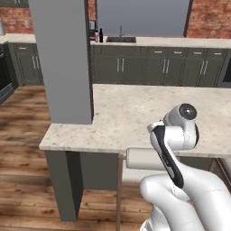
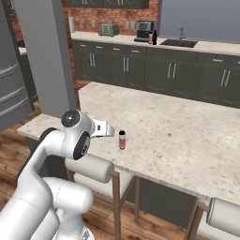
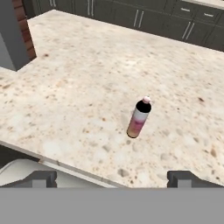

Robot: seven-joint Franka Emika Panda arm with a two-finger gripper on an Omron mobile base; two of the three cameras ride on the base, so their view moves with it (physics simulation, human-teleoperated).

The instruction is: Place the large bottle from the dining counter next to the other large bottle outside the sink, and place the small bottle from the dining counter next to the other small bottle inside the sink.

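One small bottle (image 3: pixel 139 118) stood upright on your dining bench (image 3: pixel 87 87), near its front edge; your gripper (image 3: pixel 112 178) hovered short of it, jaws wide, holding nothing. Two bottles (image 1: pixel 99 35) stood by the far sink (image 1: pixel 121 39).

Red brick walls (image 2: pixel 112 16) backed a row of dark grey cabinets (image 1: pixel 149 65). Warm brown wooden plank flooring (image 1: pixel 22 117) ran beneath, and white cushioned stools (image 2: pixel 91 168) stood on it. A large pale window (image 1: pixel 142 18) lit the room.
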